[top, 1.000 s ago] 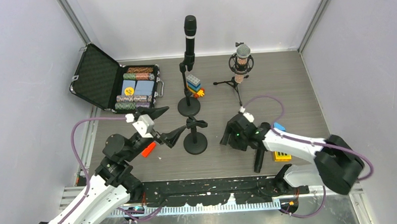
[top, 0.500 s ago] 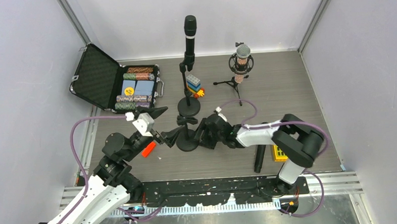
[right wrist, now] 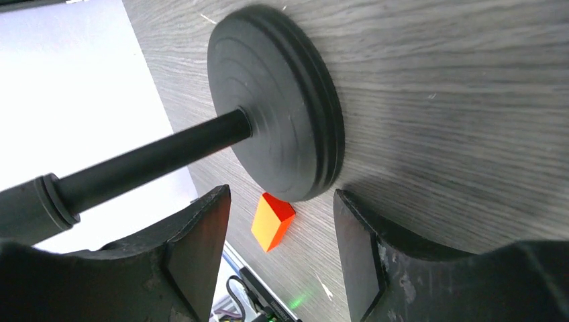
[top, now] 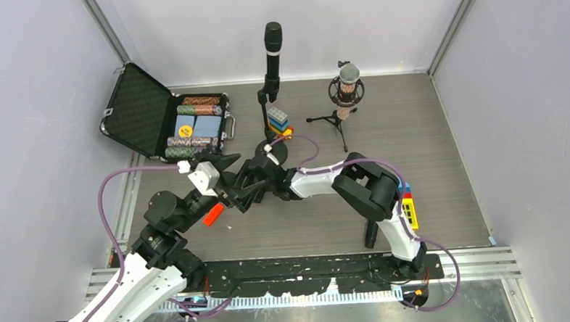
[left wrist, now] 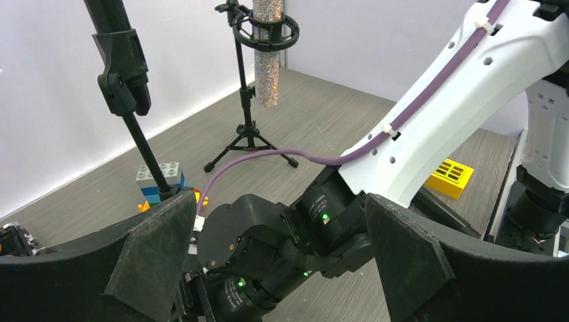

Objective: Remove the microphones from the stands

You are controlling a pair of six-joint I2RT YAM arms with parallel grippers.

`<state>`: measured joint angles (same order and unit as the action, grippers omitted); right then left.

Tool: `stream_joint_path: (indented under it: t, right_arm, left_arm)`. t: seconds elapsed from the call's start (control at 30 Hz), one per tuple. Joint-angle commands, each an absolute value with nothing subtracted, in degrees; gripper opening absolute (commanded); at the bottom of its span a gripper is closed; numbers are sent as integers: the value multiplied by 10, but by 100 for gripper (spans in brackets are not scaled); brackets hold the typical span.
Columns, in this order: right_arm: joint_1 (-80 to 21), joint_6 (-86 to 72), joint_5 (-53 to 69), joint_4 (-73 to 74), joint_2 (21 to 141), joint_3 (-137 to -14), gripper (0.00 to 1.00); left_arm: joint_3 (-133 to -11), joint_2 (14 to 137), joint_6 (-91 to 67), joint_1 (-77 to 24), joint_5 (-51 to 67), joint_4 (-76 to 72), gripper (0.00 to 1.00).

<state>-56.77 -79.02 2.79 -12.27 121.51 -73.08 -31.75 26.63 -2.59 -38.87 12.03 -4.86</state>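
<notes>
Right hand (right wrist: 280,208) swung left to the short stand (right wrist: 268,87), spread open at its base; left hand (left wrist: 276,208) open too. Microphone (top: 273,49) already off the short stand, its clip empty.

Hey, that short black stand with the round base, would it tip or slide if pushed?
Its round base looks wide and thick, so it is probably bottom-heavy and slow to tip. The pole looks like a rigid rod, so a push high up may still lever it over. On the smooth table a low push would likely slide it.
</notes>
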Motion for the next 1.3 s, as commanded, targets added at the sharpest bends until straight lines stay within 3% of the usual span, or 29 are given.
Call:
stream_joint_path:
  t: [0.0,0.3,0.5,0.63,0.87,1.27]
  right_arm:
    - [-576,-756,-8,-75,1209,-725,64]
    - [-575,-622,-190,24,993,-593,66]
    - [-575,-644,-307,85,849,-488,65]
    - [-575,-669,-318,80,762,-420,65]
    - [-575,-669,-326,126,648,-374,64]
    - [-575,-653,-374,176,520,-354,64]
  left_arm:
    - [-351,271,-33,-388,93,-21,100]
    - [-391,373,-77,-388,50,4,100]
    - [-350,431,-122,-388,36,-140,100]
    - [-326,485,-140,-388,-6,-250,100]
    - [-442,637,-135,-386,-106,-211,99]
    - [-472,767,-143,-331,-97,-271,89]
